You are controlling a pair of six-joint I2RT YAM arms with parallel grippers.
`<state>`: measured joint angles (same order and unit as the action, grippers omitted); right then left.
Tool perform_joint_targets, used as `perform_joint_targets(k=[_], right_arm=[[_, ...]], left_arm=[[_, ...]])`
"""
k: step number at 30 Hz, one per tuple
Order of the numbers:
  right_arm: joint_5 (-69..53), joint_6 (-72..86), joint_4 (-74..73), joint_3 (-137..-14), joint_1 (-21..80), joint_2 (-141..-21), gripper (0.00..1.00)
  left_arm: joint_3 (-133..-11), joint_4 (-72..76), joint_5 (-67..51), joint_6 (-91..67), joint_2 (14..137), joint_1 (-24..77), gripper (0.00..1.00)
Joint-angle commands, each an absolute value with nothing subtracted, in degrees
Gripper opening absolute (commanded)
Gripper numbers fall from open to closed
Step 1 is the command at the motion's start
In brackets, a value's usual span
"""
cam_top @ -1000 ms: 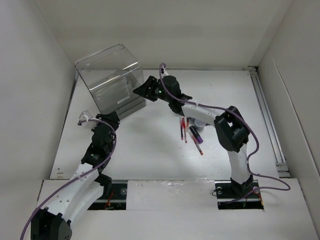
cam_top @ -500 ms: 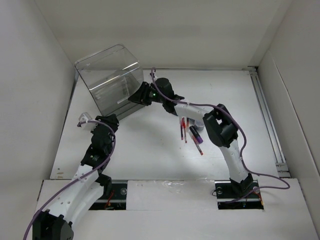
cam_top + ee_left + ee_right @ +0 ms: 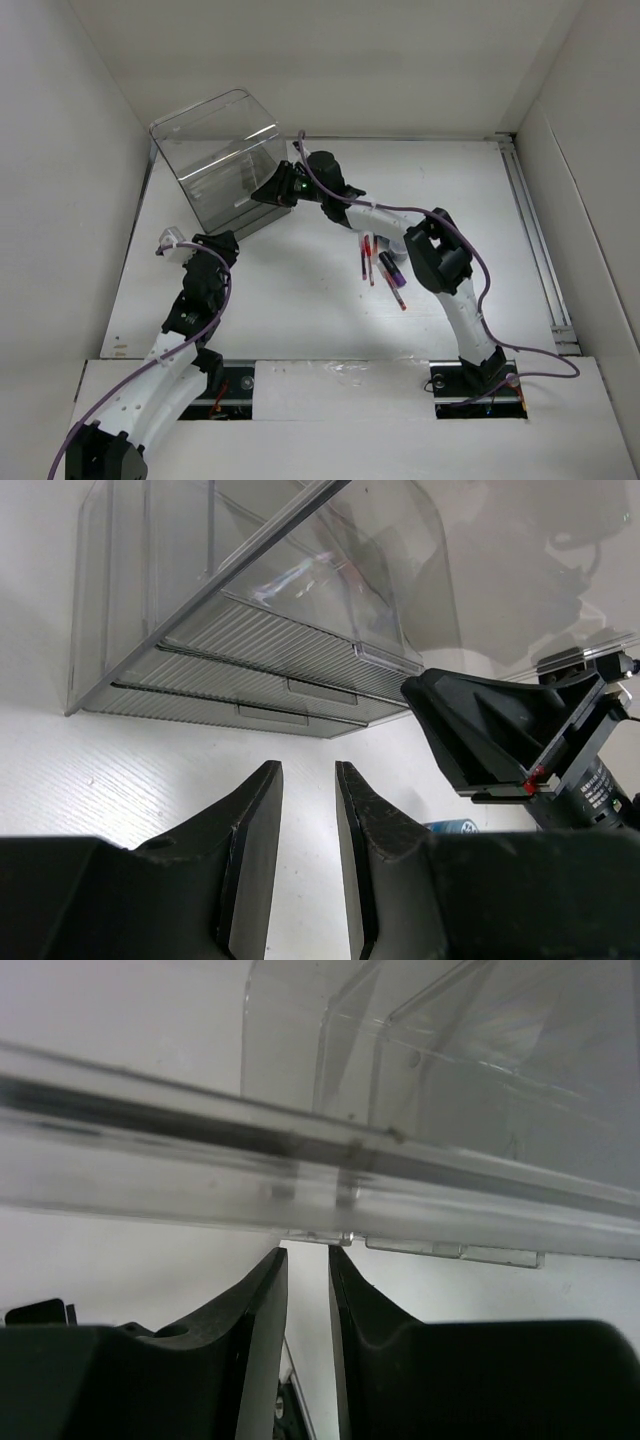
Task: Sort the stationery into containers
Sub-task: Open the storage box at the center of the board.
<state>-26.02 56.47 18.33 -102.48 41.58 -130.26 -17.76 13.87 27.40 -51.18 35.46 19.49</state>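
Observation:
The clear organiser box (image 3: pixel 220 160) stands at the back left, its shallow drawers (image 3: pixel 290 685) shut. My right gripper (image 3: pixel 268 193) is at its front right corner. Its fingertips (image 3: pixel 305 1260) are a narrow gap apart just under the lid's rim (image 3: pixel 340 1235), with nothing between them. My left gripper (image 3: pixel 222 240) hovers in front of the drawers, slightly open and empty (image 3: pixel 308 780). Thin red pens (image 3: pixel 366 258) and the dark marker with a purple end (image 3: pixel 392 268) lie mid-table under the right forearm. A blue-and-white roll (image 3: pixel 455 827) peeks out beside the left gripper's right finger.
White walls close in the table on the left, back and right. A rail (image 3: pixel 535 240) runs along the right edge. The right arm's elbow (image 3: pixel 440 255) and purple cable arch over the pens. The right gripper's body (image 3: pixel 500 730) fills the right of the left wrist view.
My right gripper has moved left and closed in on the organiser's front right corner, the elbow following. My left arm has barely moved.

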Motion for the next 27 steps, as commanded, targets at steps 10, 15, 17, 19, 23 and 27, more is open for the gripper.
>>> perform_joint_targets(k=[10,15,17,19,23,27], right_arm=[[-24.43,56.25,20.04,-104.94,41.48,-131.31,0.39],[-23.91,56.25,20.04,-105.64,40.96,-131.92,0.33],[-23.91,56.25,20.04,-106.25,40.96,-131.92,0.26],[-24.43,56.25,20.04,-106.26,40.96,-131.92,0.17],[-24.43,56.25,20.04,-105.65,40.96,-131.40,0.07],[-24.43,56.25,21.88,-102.05,40.96,-128.77,0.02]], left_arm=[[-17.49,15.12,27.07,-51.33,34.89,19.34,0.25],[-17.49,15.12,26.54,-51.33,34.89,19.34,0.25],[-17.49,15.12,26.54,-51.33,34.89,19.34,0.25],[-16.96,15.12,26.54,-51.33,34.89,19.34,0.25],[-16.96,15.12,26.54,-51.33,34.89,19.34,0.25],[-16.96,15.12,26.54,-51.33,34.89,19.34,0.25]])
